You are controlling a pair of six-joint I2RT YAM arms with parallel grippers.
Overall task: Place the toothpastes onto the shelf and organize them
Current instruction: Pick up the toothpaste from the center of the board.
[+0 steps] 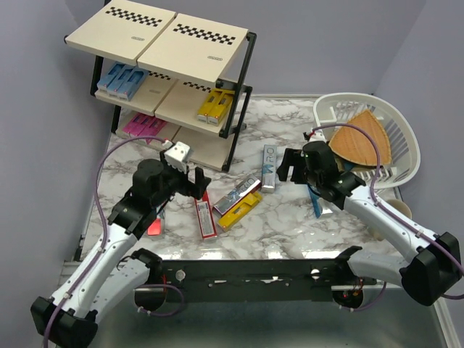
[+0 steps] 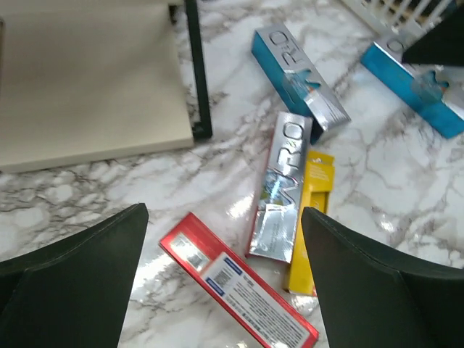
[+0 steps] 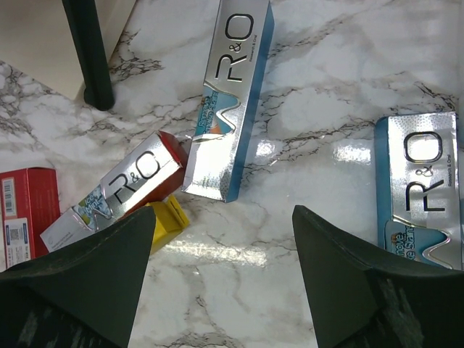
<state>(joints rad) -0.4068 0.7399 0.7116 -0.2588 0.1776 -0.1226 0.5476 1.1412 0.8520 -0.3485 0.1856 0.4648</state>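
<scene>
The left gripper hangs wide apart and empty above a red cardboard toothpaste box, a silver box and a yellow box on the marble table. The right gripper is spread too, holding nothing, over a silver-and-teal box. The black-framed wooden shelf stands beyond. These boxes look light, hollow and glossy, likely to slide or crush, so pinch gently across the narrow width at mid-length.

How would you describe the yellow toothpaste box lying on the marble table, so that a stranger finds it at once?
Find the black-framed three-tier shelf at the back left of the marble table. Before its front right leg lies a cluster of long cardboard boxes. Yours is the only yellow box there, alongside a silver box.
</scene>
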